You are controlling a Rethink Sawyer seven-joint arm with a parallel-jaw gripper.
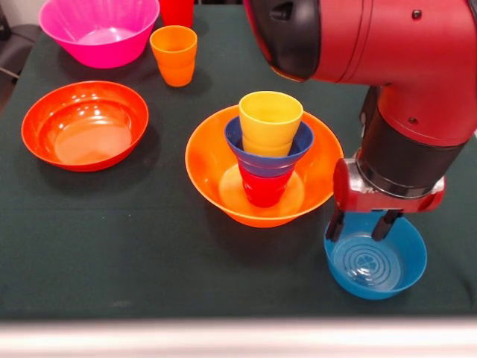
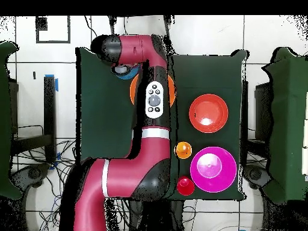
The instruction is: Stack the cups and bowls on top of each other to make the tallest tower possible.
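Observation:
The tower stands mid-table: a big yellow-orange bowl (image 1: 223,160) holds a red cup (image 1: 262,188), a small dark blue bowl (image 1: 264,153) and a yellow cup (image 1: 270,121) on top. My gripper (image 1: 361,224) is open, its two fingers spread just over the far rim of the light blue bowl (image 1: 375,257), which sits on the table to the tower's right. In the overhead view the arm hides the gripper and most of the tower; parts of the yellow-orange bowl (image 2: 134,90) and of the light blue bowl (image 2: 123,70) show.
A wide orange-red bowl (image 1: 85,123) (image 2: 209,113) sits to the left. A big pink bowl (image 1: 99,30) (image 2: 213,169), an orange cup (image 1: 174,54) (image 2: 183,150) and a red cup (image 1: 177,10) (image 2: 185,185) stand at the far side. The table's front edge (image 1: 238,321) is close to the light blue bowl.

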